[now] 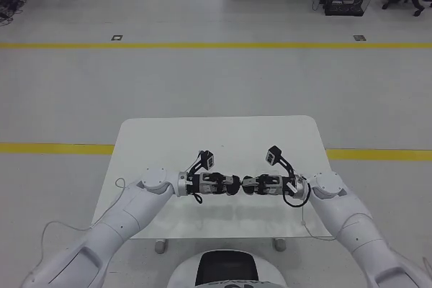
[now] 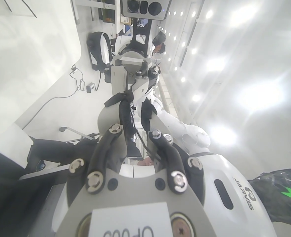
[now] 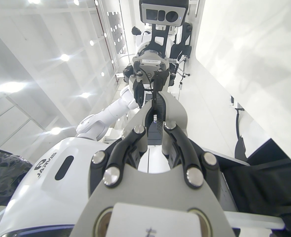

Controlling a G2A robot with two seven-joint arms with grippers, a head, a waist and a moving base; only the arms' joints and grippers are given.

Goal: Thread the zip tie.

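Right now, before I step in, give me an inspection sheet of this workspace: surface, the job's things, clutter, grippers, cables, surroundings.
Surface: white table, rounded corners.
Job's things: zip tie, a thin black strand where the arms meet; its ends are too small to tell.
Clutter: nothing seen.
Grippers: left gripper with fingers nearly closed; right gripper with tips closed, seemingly on the strand. They face tip to tip above the table's near half.
Cables: black cable loop at the right wrist; thin cable by the left arm; small box with a lead, down past the table's edge.
Surroundings: grey floor with yellow lines.
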